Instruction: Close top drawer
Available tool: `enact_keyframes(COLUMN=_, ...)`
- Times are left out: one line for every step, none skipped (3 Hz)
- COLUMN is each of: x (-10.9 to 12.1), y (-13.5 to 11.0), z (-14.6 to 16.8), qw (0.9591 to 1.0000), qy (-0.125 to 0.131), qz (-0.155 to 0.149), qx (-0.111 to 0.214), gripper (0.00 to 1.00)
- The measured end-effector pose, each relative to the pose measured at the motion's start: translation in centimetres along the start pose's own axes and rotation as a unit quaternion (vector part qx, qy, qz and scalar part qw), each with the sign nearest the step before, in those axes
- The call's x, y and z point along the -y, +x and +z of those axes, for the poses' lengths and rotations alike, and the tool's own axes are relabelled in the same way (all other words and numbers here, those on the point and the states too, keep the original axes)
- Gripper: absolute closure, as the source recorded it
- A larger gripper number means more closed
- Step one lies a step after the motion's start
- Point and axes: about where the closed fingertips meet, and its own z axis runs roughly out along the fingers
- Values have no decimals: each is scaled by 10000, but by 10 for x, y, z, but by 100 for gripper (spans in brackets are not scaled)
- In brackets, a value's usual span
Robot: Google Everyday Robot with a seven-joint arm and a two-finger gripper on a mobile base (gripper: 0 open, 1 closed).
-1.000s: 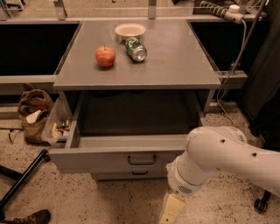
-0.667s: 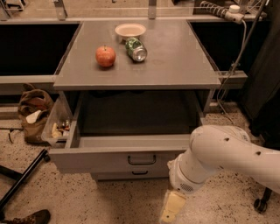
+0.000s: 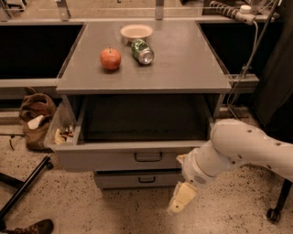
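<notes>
Okay, far left: black stand leg (image 3: 23,192) lies slanted across the speckled floor, with a shoe (image 3: 28,226) at the bottom edge. Brown bag (image 3: 35,119) slumps on the floor beside the cabinet's left side. Clear bin (image 3: 58,130) hangs at the drawer's left edge, with small items inside that are too small to identify.

The top drawer (image 3: 105,159) is pulled well out. Its front panel stands forward of the grey surface (image 3: 183,68) edge, the dark tray is exposed, and the black handle (image 3: 148,156) sits at panel centre. Lower drawer (image 3: 114,179) below is flush and set back under the panel.

On the surface, toward the back left: apple (image 3: 111,58), then a green can (image 3: 142,51) on its side just beside it, and a bowl (image 3: 136,32) behind the can near the rear edge. The strip along the front edge of the surface is bare.

Right of the handle, the tool (image 3: 182,198) hangs low, below the panel's bottom edge and in front of the lower drawer, pointing down at the floor, against the panel, pushing it in. The tool is open. White arm (image 3: 247,151) comes in from the right, its wrist close to the panel's right corner. There is open floor in front of the drawer, left of the tool. Caster wheel (image 3: 273,215) sits at far right, with a power strip (image 3: 231,11) and cable at top right.
</notes>
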Motion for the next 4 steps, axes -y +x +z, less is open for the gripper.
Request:
enact_keyframes(x=45, y=-35, z=13, qw=9992, qy=-45, qz=-102, qx=394, gripper=0)
enact_keyframes(x=45, y=-35, z=13, qw=9992, qy=-45, qz=-102, qx=394, gripper=0)
enact_keyframes(x=68, y=-39, z=7, qw=9983, qy=66, qz=-113, qx=567, gripper=0)
enact_keyframes(x=108, y=-52, z=1, qw=9972, qy=281, qz=-375, qx=586, gripper=0)
